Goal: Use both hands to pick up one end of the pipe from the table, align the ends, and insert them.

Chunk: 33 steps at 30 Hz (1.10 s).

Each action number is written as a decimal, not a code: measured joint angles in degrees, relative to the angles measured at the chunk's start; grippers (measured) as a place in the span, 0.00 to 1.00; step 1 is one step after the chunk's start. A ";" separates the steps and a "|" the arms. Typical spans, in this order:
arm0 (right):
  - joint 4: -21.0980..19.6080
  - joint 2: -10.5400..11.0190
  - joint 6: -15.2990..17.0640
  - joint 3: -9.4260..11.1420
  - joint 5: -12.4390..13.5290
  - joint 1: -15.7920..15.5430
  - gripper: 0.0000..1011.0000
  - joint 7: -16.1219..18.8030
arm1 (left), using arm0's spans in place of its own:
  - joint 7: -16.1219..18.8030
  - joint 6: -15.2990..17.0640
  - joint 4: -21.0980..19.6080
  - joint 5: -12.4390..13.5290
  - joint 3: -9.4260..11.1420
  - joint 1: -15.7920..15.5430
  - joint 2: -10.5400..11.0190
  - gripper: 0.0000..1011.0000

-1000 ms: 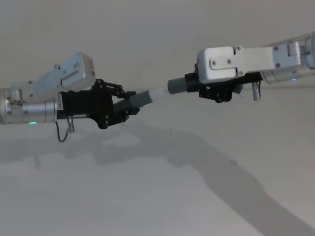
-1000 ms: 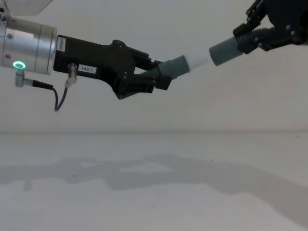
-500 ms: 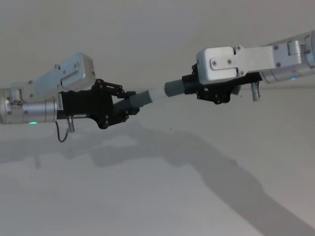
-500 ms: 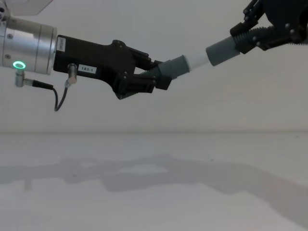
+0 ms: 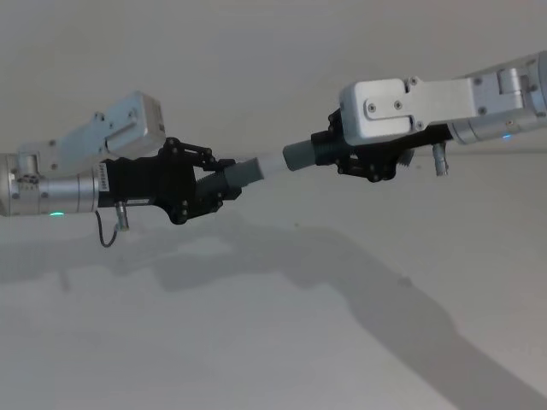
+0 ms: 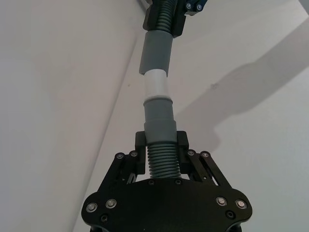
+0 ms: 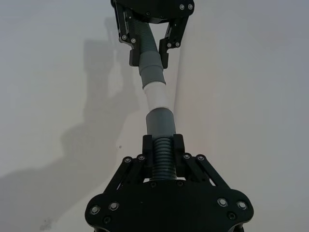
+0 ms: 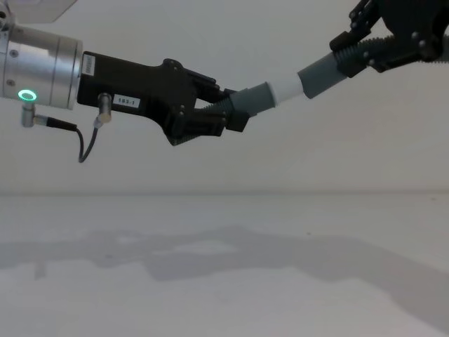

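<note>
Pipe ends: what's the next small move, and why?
Probably push the right pincer a bit further toward the left pincer along the pipe axis: the white tip sits in the grey mouth, lined up, but a white band is exposed.

Left claw (image 5: 224, 183) clamped, right claw (image 5: 329, 155) clamped, arms raised, tips facing

Left gripper (image 6: 161, 153) jaws clamp the pipe (image 6: 158, 113).

Grey pipe (image 5: 256, 170) pieces not yet fully joined, airborne
</note>
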 joint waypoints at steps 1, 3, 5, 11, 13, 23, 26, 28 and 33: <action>0.04 0.00 -0.01 -0.06 0.15 0.06 0.22 0.02 | 0.00 0.00 0.00 0.00 0.00 0.00 0.00 0.33; 0.07 -0.01 -0.02 -0.11 0.28 0.12 0.22 0.03 | 0.00 0.00 0.00 0.00 0.00 0.00 0.00 0.33; 0.10 0.03 -0.02 -0.15 0.45 0.21 0.22 0.06 | 0.00 0.00 0.00 0.00 0.00 0.00 -0.01 0.33; 0.13 0.12 0.11 -0.26 0.88 0.43 0.21 0.12 | 0.00 -0.01 -0.01 -0.01 0.00 0.00 -0.04 0.33; 0.14 0.19 0.20 -0.31 1.10 0.60 0.21 0.17 | 0.00 -0.01 -0.01 -0.03 0.00 -0.01 -0.05 0.33; 0.21 0.35 0.70 -0.54 1.53 1.24 0.21 0.32 | 0.00 -0.03 -0.02 -0.05 0.00 -0.01 -0.06 0.33; 0.24 0.41 0.86 -0.64 1.61 1.45 0.21 0.33 | 0.01 -0.02 -0.02 -0.05 0.01 -0.01 -0.06 0.33; 0.27 0.46 1.04 -0.70 1.66 1.62 0.21 0.35 | 0.01 -0.02 -0.02 -0.05 0.01 -0.01 -0.05 0.33; 0.31 0.57 1.35 -0.89 1.75 1.94 0.21 0.41 | 0.00 -0.02 -0.01 -0.05 0.01 0.00 -0.04 0.33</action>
